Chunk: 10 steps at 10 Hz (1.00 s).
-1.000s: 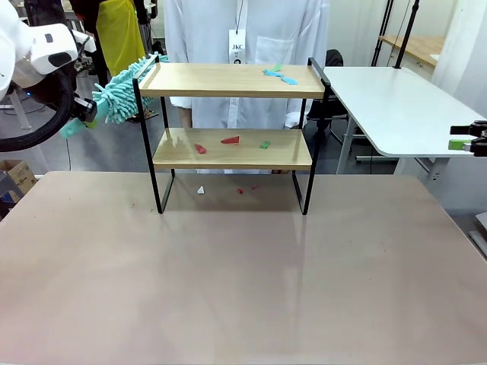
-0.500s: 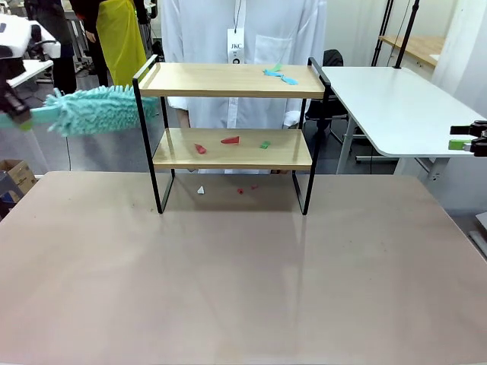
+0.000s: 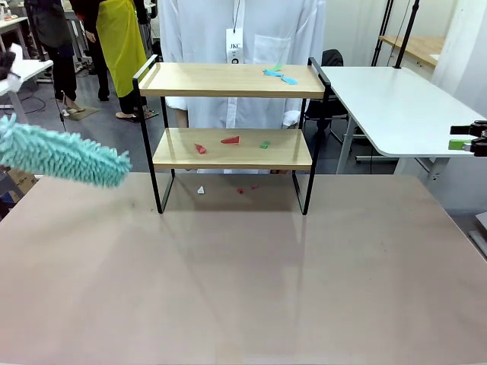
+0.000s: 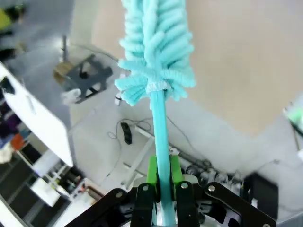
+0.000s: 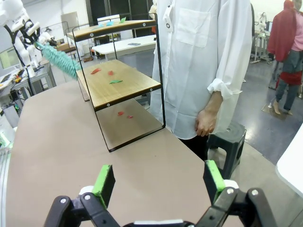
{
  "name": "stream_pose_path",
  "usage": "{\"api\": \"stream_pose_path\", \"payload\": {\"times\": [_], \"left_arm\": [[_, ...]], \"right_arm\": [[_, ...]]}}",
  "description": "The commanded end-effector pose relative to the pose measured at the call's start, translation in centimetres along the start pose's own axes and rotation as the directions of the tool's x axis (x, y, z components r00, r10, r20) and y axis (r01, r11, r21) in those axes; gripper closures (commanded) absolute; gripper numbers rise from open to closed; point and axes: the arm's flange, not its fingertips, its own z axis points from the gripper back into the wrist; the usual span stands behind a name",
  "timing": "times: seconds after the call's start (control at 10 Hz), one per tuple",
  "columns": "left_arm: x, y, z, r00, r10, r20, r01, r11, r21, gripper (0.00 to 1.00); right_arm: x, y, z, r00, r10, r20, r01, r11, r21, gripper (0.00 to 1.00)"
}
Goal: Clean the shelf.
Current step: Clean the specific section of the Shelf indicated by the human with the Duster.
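The shelf [image 3: 221, 80] stands at the far middle of the table, two wooden boards in a black frame. Blue and green scraps [image 3: 280, 74] lie on its top board, red scraps [image 3: 230, 140] and a green one [image 3: 264, 144] on the lower board. A fluffy teal duster [image 3: 65, 157] hangs tilted over the table's left edge, clear of the shelf. In the left wrist view my left gripper [image 4: 163, 187] is shut on the duster's teal handle [image 4: 160, 132]. My right gripper [image 5: 158, 182] is open with nothing between its fingers, and it sits at the far right [image 3: 468, 142].
A person in a white coat [image 3: 243, 30] stands right behind the shelf, one hand [image 5: 206, 123] hanging by the table's far edge. Small white and red scraps [image 3: 240, 190] lie on the table under the shelf. A white side table [image 3: 388, 106] stands at the right.
The duster has swung down and to the left, from beside the shelf's top left rail to low over the table's left edge. The left arm has almost left the front view. The right gripper has not moved.
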Motion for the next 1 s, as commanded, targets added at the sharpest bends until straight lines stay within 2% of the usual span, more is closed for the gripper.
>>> {"api": "stream_pose_path", "payload": {"times": [0.0, 0.2, 0.3, 0.5, 0.9], "left_arm": [[-0.5, -1.4, 1.0, 0.971, -0.240, 0.007, 0.240, 0.970, -0.047, 0.87], [0.5, -4.0, 1.1, 0.921, -0.379, 0.090, 0.389, 0.912, -0.134, 0.87], [0.8, -5.3, 1.0, 0.902, -0.413, 0.121, 0.429, 0.887, -0.170, 0.87], [1.1, -6.6, 0.5, 0.886, -0.438, 0.152, 0.461, 0.865, -0.198, 0.87], [2.0, -6.4, 0.8, 0.893, -0.429, 0.134, 0.448, 0.875, -0.185, 0.87]], "right_arm": [[0.3, 0.1, -0.1, 1.000, 0.007, -0.002, -0.007, 1.000, 0.002, 0.00], [0.3, 0.1, -0.1, 1.000, 0.007, -0.002, -0.007, 1.000, 0.002, 0.00], [0.3, 0.1, -0.1, 1.000, 0.007, -0.002, -0.007, 1.000, 0.002, 0.00], [0.3, 0.1, -0.1, 1.000, 0.007, -0.002, -0.007, 1.000, 0.002, 0.00], [0.3, 0.1, -0.1, 1.000, 0.007, -0.002, -0.007, 1.000, 0.002, 0.00]]}}
